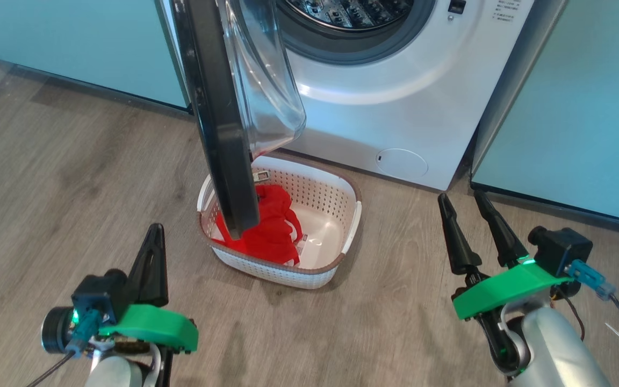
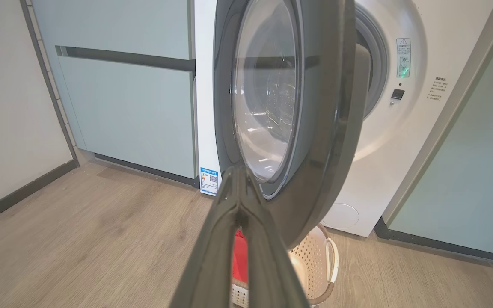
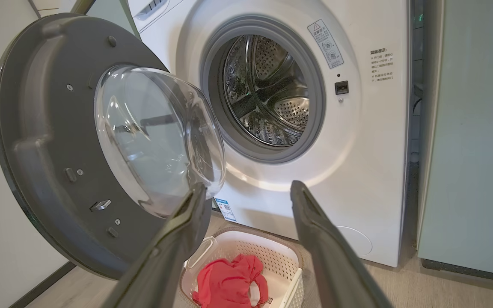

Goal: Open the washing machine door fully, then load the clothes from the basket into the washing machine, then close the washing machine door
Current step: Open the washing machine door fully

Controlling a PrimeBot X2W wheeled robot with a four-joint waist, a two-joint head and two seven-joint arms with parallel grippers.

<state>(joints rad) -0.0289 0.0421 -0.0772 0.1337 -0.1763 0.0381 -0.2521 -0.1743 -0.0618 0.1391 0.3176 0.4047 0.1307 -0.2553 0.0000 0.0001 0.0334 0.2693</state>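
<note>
Left pincer [image 1: 153, 236] pressed together and empty, right pincer [image 1: 460, 196] spread wide, both low in frame.
Swung only partway, the washing machine door [image 1: 218, 107] overhangs the basket [image 1: 350, 215] of clothes [image 1: 272, 226] at centre; reaching in now could strike its rim.

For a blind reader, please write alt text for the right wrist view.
The washing machine door stands open at left, baring the steel drum. Below, red clothes lie in the basket, framed by the fingers of the open right hand.
</note>
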